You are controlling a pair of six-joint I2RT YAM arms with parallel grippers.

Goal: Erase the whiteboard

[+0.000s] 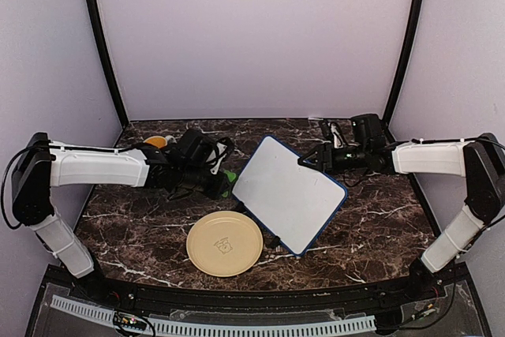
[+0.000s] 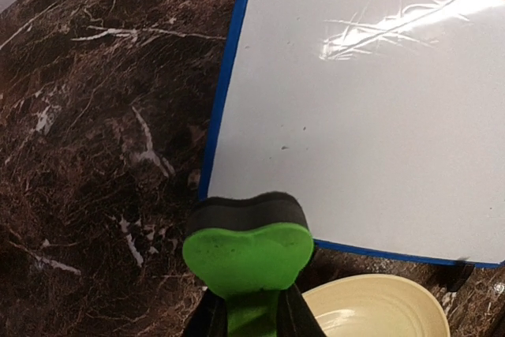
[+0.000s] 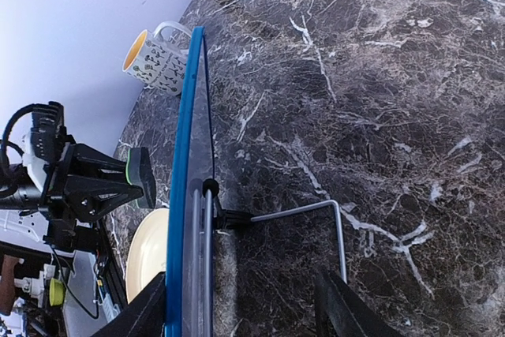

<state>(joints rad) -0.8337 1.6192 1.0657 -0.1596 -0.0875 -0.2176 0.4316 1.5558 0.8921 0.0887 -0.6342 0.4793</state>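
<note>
**Two claws at one board: the eraser waits off its left corner**

Both arms meet at the whiteboard (image 1: pixel 288 193), which stands mid-tabletop (image 1: pixel 142 226), propped at a tilt on a wire stand (image 3: pixel 316 211). Its long sides run from far-centre toward the near right. Its short left edge is turned to the left arm.

The left claw (image 1: pixel 223 185) is clamped on the handle of a green eraser (image 2: pixel 247 246) with its black foam facing out. The eraser sits just beside the board's near-left corner, off the white face. From that claw the board lies ahead and to the right, so I judge the coming wipe would sweep rightward along the long axis. The left arm is the one placed to make it.

The right claw (image 1: pixel 304 162) straddles the board's far edge with its jaws apart. In the wrist view one finger lies close against the frame and the other stands clear behind. It looks set to steady the board rather than pinch it.

The face shows glare and a few faint specks, with no clear doodle. A pale-yellow plate (image 1: pixel 225 244) lies just beside the lower edge, near enough for a low stroke to clip it. A mug (image 3: pixel 158 61) stands well apart, behind the left arm.
</note>
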